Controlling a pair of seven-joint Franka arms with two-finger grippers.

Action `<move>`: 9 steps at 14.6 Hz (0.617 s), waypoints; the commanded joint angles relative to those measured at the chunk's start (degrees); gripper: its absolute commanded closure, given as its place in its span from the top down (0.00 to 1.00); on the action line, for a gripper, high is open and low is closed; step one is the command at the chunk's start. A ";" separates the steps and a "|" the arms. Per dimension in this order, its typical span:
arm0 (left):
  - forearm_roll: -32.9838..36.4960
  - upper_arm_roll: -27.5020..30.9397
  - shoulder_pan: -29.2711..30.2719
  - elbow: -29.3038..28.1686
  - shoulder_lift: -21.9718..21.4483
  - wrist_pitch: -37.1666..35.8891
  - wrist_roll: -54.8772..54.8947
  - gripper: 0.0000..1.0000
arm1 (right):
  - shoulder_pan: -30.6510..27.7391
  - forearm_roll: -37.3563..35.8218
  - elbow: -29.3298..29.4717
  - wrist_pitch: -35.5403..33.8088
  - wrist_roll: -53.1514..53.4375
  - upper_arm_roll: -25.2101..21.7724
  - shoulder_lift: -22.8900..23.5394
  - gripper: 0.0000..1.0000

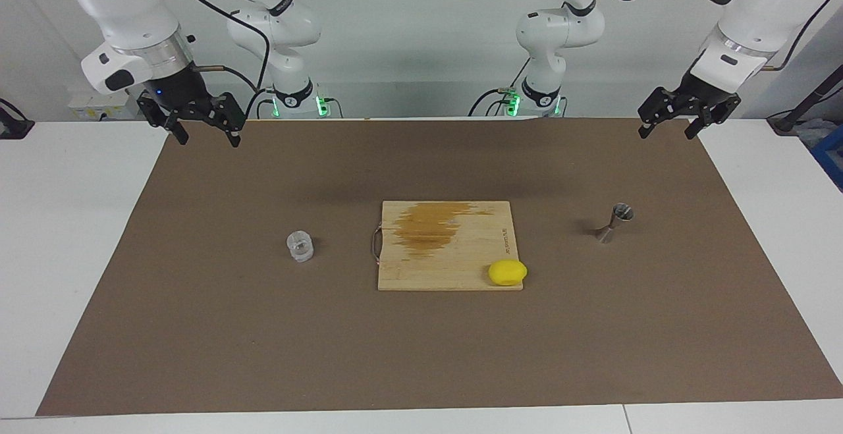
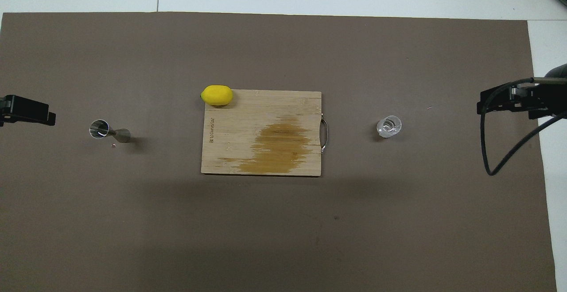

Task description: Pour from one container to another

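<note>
The small clear glass cup (image 1: 300,247) (image 2: 389,126) stands on the brown mat toward the right arm's end of the table. The silver hourglass-shaped jigger (image 1: 614,222) (image 2: 109,131) stands on the mat toward the left arm's end. My right gripper (image 1: 208,139) (image 2: 505,101) hangs open and empty over the mat's edge at its own end, well apart from the cup. Over the mat's edge at the other end, my left gripper (image 1: 666,134) (image 2: 26,111) is also open and empty, far from the jigger. Both arms wait.
A wooden cutting board (image 1: 408,269) (image 2: 266,106) with a wet brown stain lies in the middle between cup and jigger. A yellow lemon (image 1: 507,272) (image 2: 216,95) rests at the board's corner farthest from the robots, toward the left arm's end. The brown mat (image 1: 197,328) covers most of the table.
</note>
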 commanded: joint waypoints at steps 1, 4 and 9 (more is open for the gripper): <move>1.96 0.14 -0.74 0.30 -0.67 -1.49 -0.60 1.00 | 0.10 0.00 0.62 -0.74 1.08 0.04 0.28 1.00; 2.86 -0.21 -0.83 0.65 -0.67 -3.51 -0.25 1.00 | -0.60 0.70 0.45 -0.75 1.17 0.04 -0.33 1.00; 1.98 -0.65 -0.83 0.65 -0.94 -3.25 0.19 1.00 | -1.22 0.79 -1.57 -1.45 0.82 -0.31 -1.91 1.00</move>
